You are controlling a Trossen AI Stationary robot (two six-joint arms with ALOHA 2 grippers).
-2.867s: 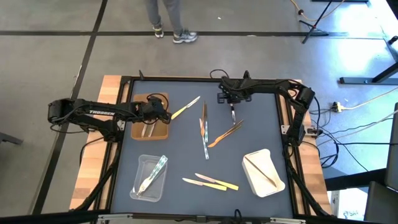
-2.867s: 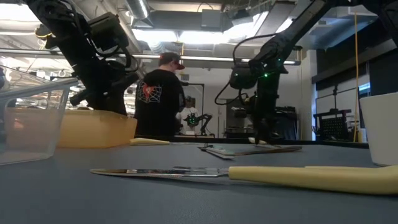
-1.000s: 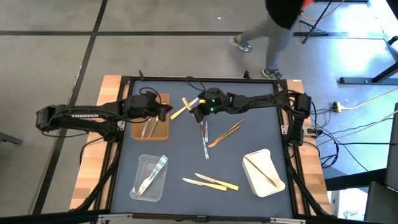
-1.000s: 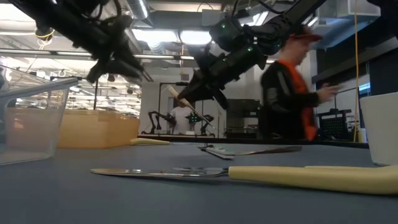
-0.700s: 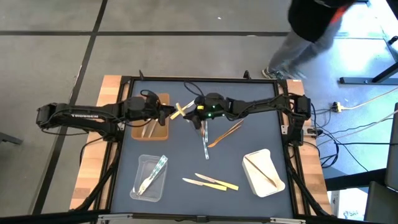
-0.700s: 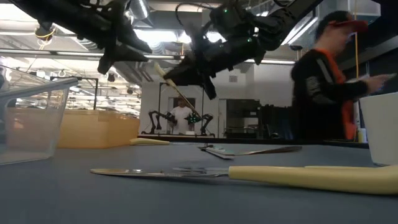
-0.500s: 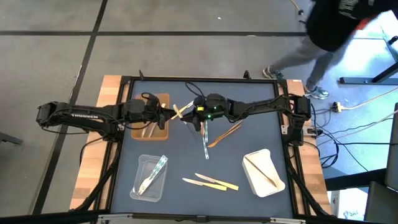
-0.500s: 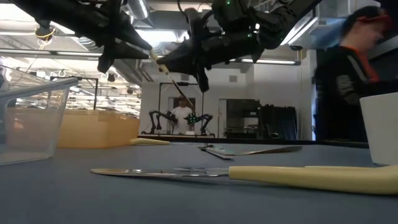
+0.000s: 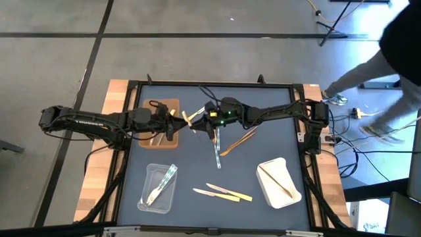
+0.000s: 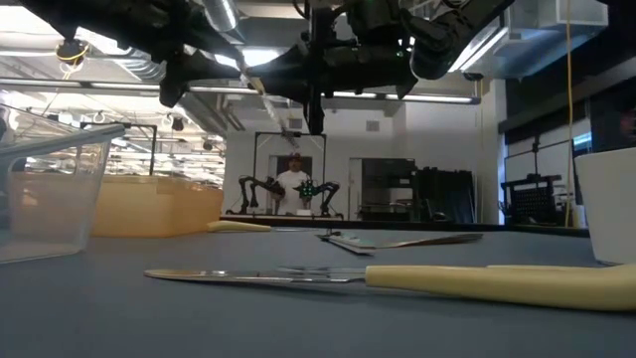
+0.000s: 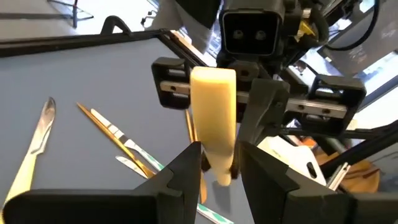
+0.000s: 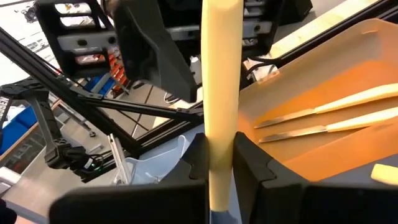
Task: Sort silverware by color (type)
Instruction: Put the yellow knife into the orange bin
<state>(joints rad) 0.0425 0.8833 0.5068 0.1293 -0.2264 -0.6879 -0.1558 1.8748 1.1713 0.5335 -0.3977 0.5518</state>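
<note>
Above brown tray [image 9: 160, 135] | R hand [image 9: 197, 121] grasping yellow knife + L hand [image 9: 176, 120] part open at its other end

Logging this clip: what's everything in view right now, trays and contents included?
table: one, dark blue
brown tray: one, far left
knives: two, yellow-handled, in brown tray
clear tray: one, near left
clear utensils: a couple, inside clear tray
white tray: one, near right
wooden utensil: one, in white tray
loose utensils: clear centre; tan beside; yellow near edge
person: one, passing behind
held utensil: one, yellow, airborne
right pincer: gripping it
left pincer: at its other end
</note>
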